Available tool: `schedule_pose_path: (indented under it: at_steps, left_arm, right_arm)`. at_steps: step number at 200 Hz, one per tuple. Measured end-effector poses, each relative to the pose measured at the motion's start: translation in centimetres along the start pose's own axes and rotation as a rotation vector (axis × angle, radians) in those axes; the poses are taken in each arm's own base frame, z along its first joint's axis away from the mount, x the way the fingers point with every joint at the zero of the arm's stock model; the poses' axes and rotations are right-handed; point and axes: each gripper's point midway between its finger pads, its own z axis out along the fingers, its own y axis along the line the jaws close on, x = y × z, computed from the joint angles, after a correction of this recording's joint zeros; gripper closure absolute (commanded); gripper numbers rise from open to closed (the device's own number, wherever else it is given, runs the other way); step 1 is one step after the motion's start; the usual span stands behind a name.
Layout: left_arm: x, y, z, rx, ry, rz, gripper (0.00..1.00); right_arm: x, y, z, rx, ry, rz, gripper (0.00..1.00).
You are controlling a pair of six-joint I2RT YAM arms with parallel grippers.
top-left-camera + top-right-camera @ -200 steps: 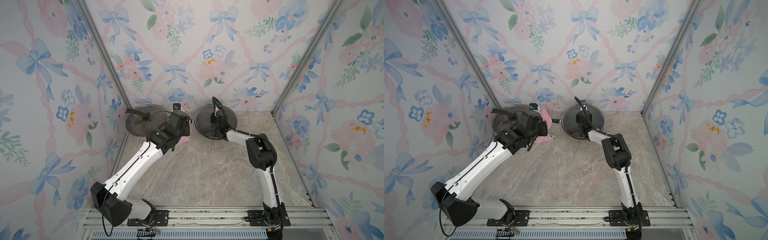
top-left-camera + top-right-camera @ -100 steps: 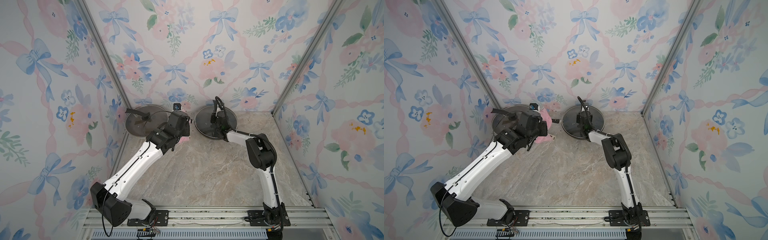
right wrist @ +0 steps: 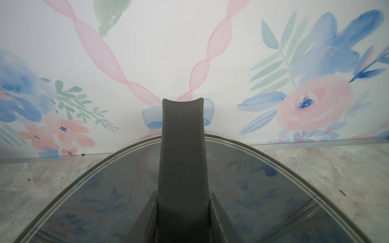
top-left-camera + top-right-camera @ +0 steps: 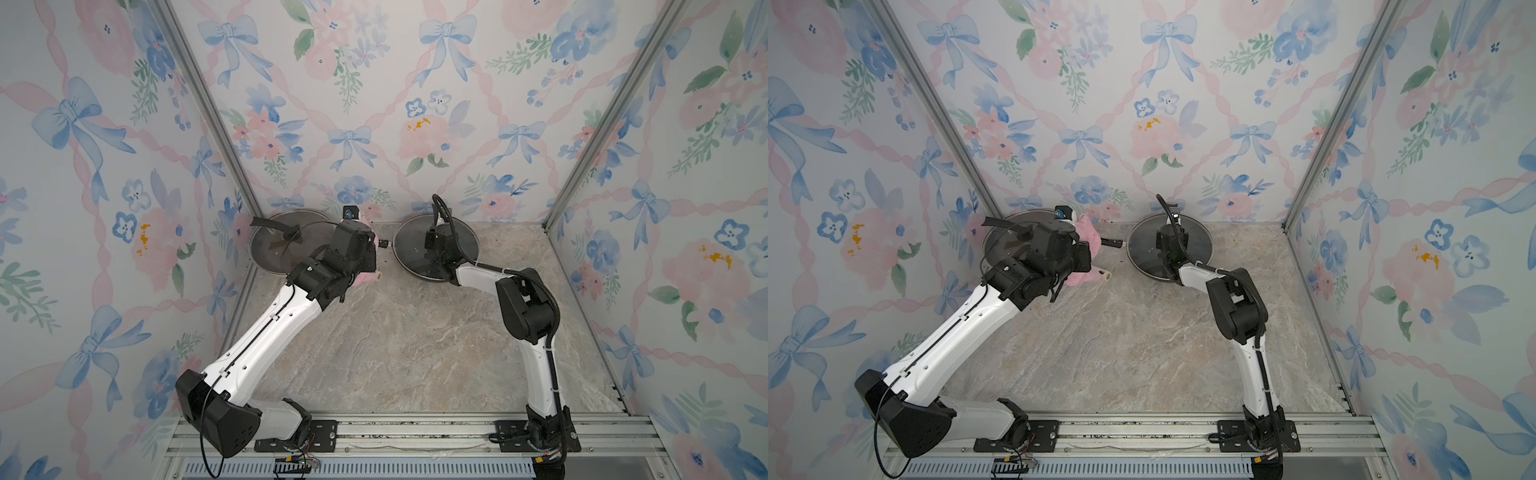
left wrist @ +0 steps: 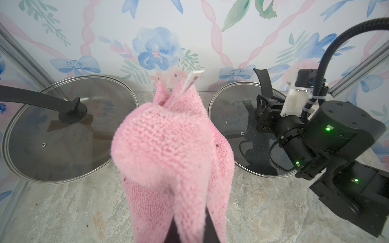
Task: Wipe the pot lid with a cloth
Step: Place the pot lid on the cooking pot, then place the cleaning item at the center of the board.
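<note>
Cloth (image 4: 1088,239): pink, bunched, pinched in closed left gripper (image 4: 1086,259), upper centre-left of frame.
Pot lid (image 4: 1142,253): glass, just right of cloth, not touching.
Right gripper (image 4: 1168,243): clamped narrow on handle (image 3: 182,157), which runs toward back wall (image 4: 1121,124).
Right arm nearer wiping surface.
Second lid (image 4: 1000,245) at left.
Wall close behind.
Open table (image 4: 1121,340) below.

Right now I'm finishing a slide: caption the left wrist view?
Gripped pink cloth between a free glass lid and the lid whose handle the right gripper holds.
</note>
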Motion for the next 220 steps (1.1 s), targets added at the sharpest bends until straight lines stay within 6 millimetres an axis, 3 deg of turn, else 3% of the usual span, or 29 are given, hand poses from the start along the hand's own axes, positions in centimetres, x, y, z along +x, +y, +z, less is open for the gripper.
schedule_pose_path:
  at_steps: [34, 70, 95, 109, 115, 117, 149, 179, 201, 220]
  left_arm:
    - [0.1, 0.1, 0.1, 0.006, 0.006, 0.01, 0.94]
    - [0.2, 0.3, 0.2, 0.01, 0.014, 0.009, 0.94]
    - [0.3, 0.4, 0.5, 0.008, 0.021, 0.006, 0.94]
    - [0.6, 0.5, 0.7, 0.008, 0.029, 0.006, 0.95]
    - [0.6, 0.6, 0.9, 0.007, 0.033, 0.005, 0.95]
    - [0.7, 0.6, 0.9, 0.007, 0.035, 0.005, 0.95]
    - [1.1, 0.9, 1.7, 0.01, 0.054, -0.007, 0.94]
    - [1.6, 0.4, 2.7, 0.057, 0.077, -0.029, 0.95]
    - [3.3, -0.6, 3.5, 0.119, 0.131, -0.033, 0.91]
    - [6.4, -2.0, 4.1, 0.172, 0.204, -0.008, 0.86]
  right_arm:
    - [0.2, -3.0, -1.0, 0.065, 0.011, -0.008, 0.98]
    - [0.2, -6.9, -1.6, 0.117, 0.023, -0.02, 0.64]
    - [-0.7, -7.4, -1.8, 0.083, 0.016, -0.045, 0.37]
    - [-2.3, -6.5, -2.2, 0.029, -0.012, -0.047, 0.22]
    - [-3.2, -5.9, -2.6, -0.001, -0.028, -0.044, 0.1]
    - [-3.5, -5.6, -2.7, -0.014, -0.032, -0.04, 0.01]
    - [-9.4, -1.1, -6.0, -0.215, -0.113, -0.008, 0.03]
    - [-15.5, 3.5, -11.7, -0.428, -0.154, 0.026, 0.03]
    - [-18.1, 5.2, -15.7, -0.526, -0.103, 0.094, 0.03]
    - [-18.6, 5.9, -18.7, -0.581, -0.012, 0.193, 0.04]
